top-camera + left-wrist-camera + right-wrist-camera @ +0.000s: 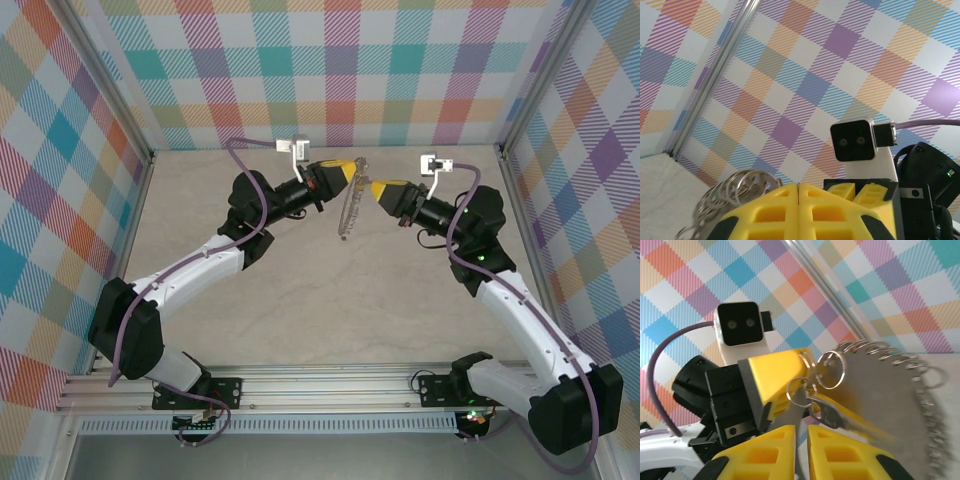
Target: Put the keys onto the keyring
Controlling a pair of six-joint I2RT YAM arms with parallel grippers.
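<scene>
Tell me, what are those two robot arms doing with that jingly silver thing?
The left gripper is shut on the keyring, a big silver loop, and holds it up over the table so it dangles. The right gripper is close beside it, almost tip to tip, and is slightly open near a thin grey metal piece, probably a key. It is hard to tell whether that piece is on the ring yet.

No text, label, brand, number or sign can be read on anything.
</scene>
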